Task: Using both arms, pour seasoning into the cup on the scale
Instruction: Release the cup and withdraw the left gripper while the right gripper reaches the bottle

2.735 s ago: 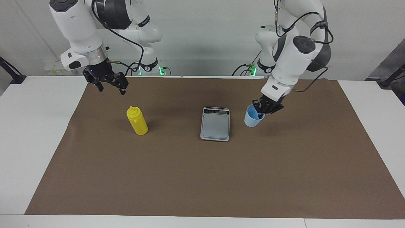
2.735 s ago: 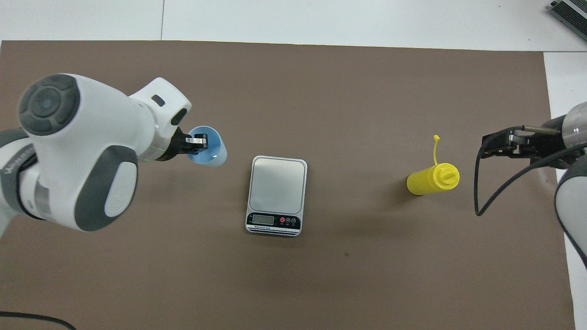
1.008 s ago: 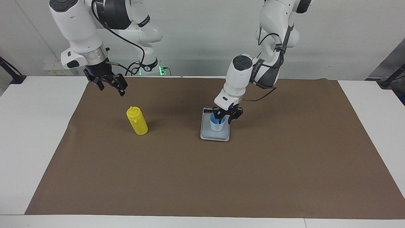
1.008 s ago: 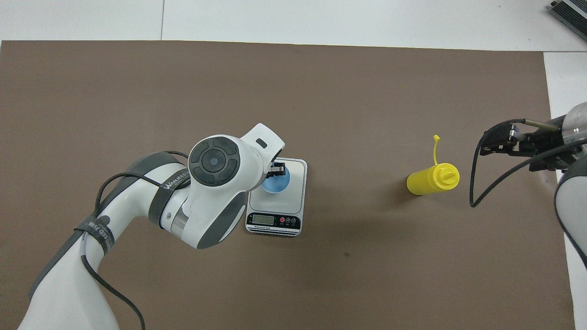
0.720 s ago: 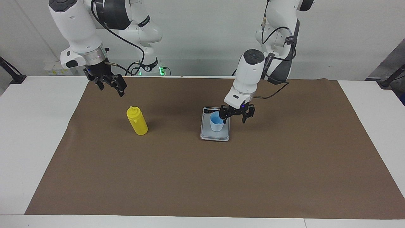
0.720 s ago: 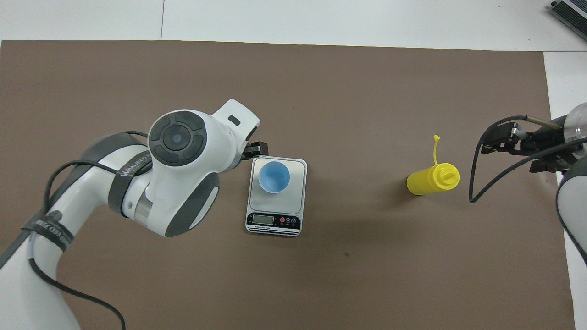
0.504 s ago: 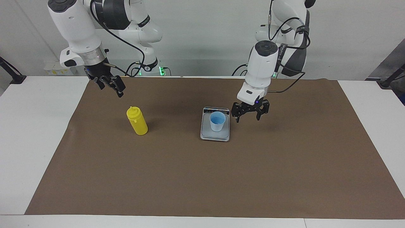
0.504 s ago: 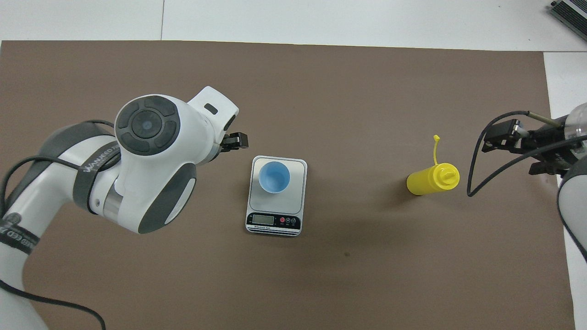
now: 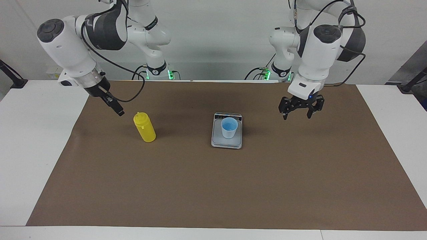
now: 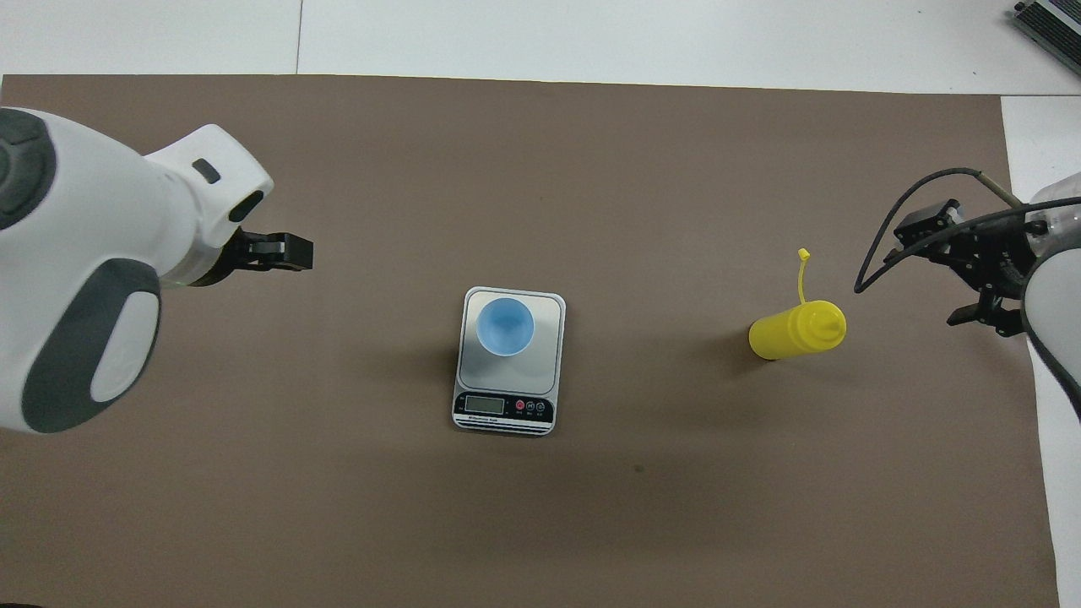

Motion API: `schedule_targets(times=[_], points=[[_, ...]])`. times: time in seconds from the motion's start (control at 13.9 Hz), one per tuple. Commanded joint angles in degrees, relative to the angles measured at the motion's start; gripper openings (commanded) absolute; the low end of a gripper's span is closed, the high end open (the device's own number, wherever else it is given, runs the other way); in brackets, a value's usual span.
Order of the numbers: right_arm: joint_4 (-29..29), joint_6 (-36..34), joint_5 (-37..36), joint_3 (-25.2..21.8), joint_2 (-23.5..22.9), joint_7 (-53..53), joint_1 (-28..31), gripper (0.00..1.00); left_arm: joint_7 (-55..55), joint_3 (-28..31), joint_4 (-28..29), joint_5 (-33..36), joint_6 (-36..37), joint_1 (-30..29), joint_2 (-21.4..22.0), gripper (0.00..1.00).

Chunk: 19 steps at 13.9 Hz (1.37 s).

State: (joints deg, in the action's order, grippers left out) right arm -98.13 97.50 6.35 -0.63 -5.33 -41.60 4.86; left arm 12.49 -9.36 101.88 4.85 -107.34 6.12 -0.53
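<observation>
The brown mat [image 9: 213,186] spreads under both pincers. The scale [image 9: 227,141] lies on it toward the right arm's end from the raised left gripper [image 9: 297,112], whose fingers hang spread and empty. The seasoning [image 9: 145,129] stands upright just beside and below the right gripper [image 9: 117,110], toward the scale; that pincer also looks spread and holds nothing. The cup [image 9: 229,127] sits upright on the scale's plate. The risks, as I judge them: the slanted right fingers could nudge the tall bottle over before closing, and a later pour could miss the small cup or tip it.
</observation>
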Motion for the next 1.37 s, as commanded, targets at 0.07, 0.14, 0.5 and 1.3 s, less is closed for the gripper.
schedule_targets(times=[0.07,0.14,0.5,1.3], points=[[0.05,1.64,5.42,0.28,-5.73,-5.04,3.75,1.00,-10.89,-0.31,-1.15,-2.48,5.55,-6.19,2.99,1.00],[-0.21,2.86,6.47,0.37,-6.79,-7.85,3.75,1.00,-13.61,-0.31,-3.07,-2.48,8.09,-7.69,2.91,1.00],[-3.80,6.20,13.93,0.37,-10.58,-10.17,5.95,1.00,-16.89,-0.31,-13.81,-4.49,19.27,-11.65,0.18,1.00],[-14.90,5.43,28.53,0.37,-9.17,-7.35,5.86,0.96,-12.93,-0.39,-13.20,-7.05,19.80,-12.36,0.89,1.00]])
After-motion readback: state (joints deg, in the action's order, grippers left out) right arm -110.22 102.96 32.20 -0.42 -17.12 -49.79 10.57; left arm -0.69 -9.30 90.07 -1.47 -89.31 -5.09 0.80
